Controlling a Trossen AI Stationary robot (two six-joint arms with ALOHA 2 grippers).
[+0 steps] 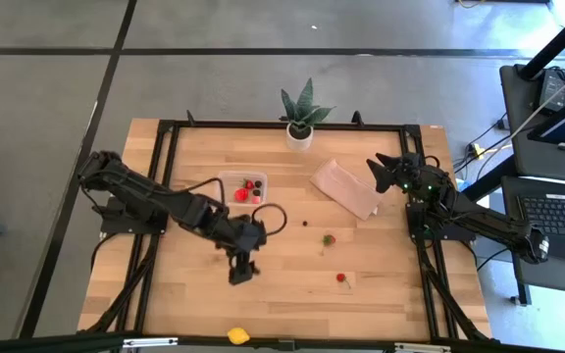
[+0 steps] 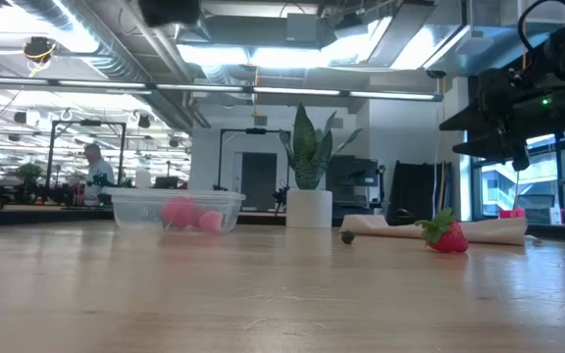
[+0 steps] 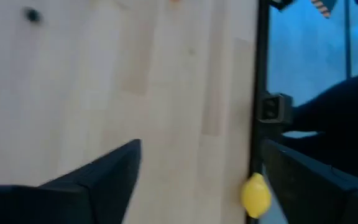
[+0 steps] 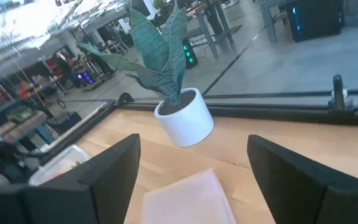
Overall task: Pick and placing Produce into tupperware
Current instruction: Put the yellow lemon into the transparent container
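Observation:
The clear tupperware point(image 1: 243, 187) stands left of the table's middle with red produce pieces inside it point(image 2: 179, 212). On the bare wood lie two red strawberry pieces point(image 1: 329, 238) point(image 1: 341, 278), a small dark berry point(image 1: 305, 223) and a yellow lemon piece point(image 1: 238, 335) at the near edge. My left gripper point(image 1: 239, 276) hovers open between the tupperware and the lemon point(image 3: 255, 195), with nothing between its fingers. At the right side my right gripper point(image 1: 385, 173) waits open and empty over the table.
A potted green plant point(image 1: 300, 120) stands at the far edge. A folded pink cloth point(image 1: 346, 187) lies right of the tupperware, in front of my right gripper point(image 4: 193, 142). The black table frame point(image 3: 263, 93) runs along the near edge beside the lemon.

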